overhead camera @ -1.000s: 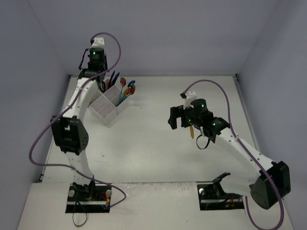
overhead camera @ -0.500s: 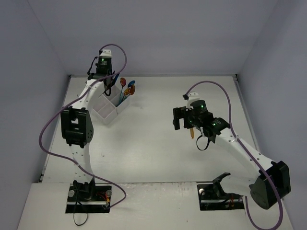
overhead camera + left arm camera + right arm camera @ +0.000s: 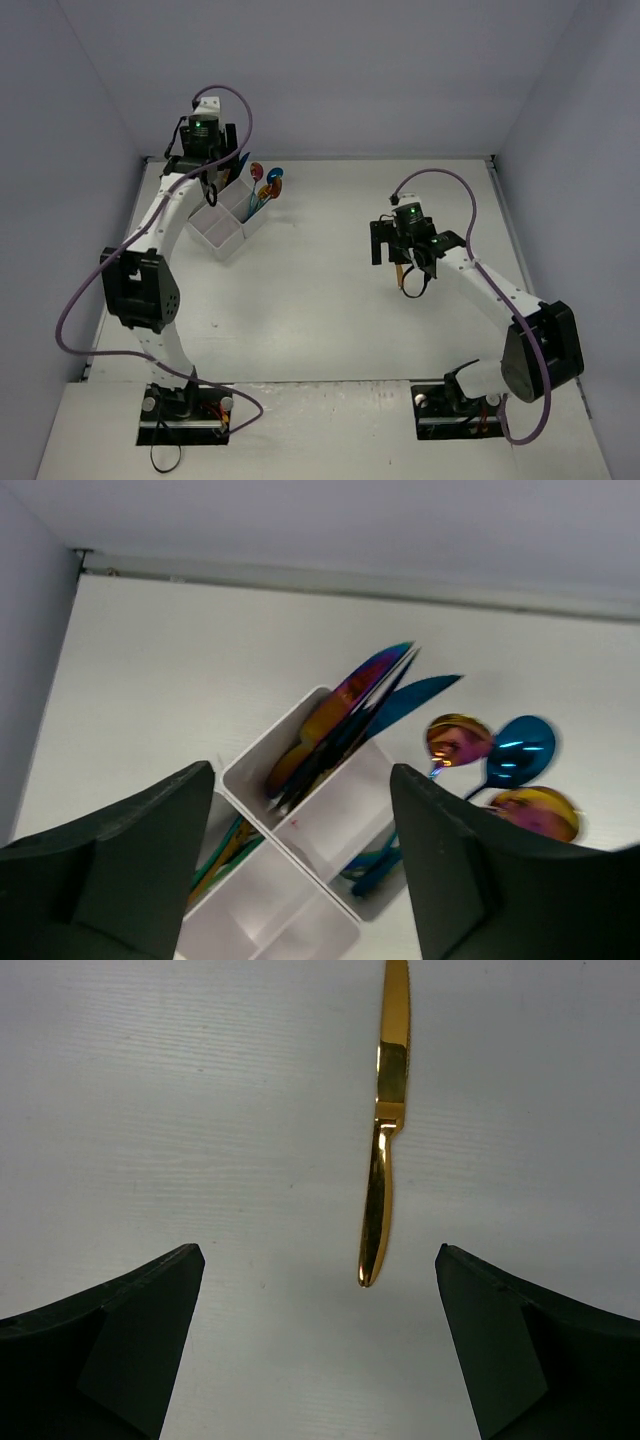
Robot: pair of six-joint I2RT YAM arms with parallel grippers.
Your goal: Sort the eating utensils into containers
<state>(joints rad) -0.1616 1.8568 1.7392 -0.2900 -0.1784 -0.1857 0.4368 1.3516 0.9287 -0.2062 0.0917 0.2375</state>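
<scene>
Spread apart and holding nothing, the jaws of the left gripper (image 3: 300, 780) hang over the far left corner of the table (image 3: 330, 320). The right gripper (image 3: 320, 1260) has its jaws wide too, out over the table's right half.

Under the left gripper we see the white box (image 3: 325, 825), set cornerwise on the table, its four compartments divided by thin walls. In the far compartment a bunch of knives (image 3: 350, 705) leans outward, blades up, blue, purple and gold. Four spoons (image 3: 520, 755) stand in the right-hand compartment, their bowls above the rim. Teal and gold handles (image 3: 225, 850) show in the left-hand one.

Well apart from the box, a gold knife (image 3: 385, 1150) lies flat on the table below the right gripper, its handle end between the fingers, touching neither.
</scene>
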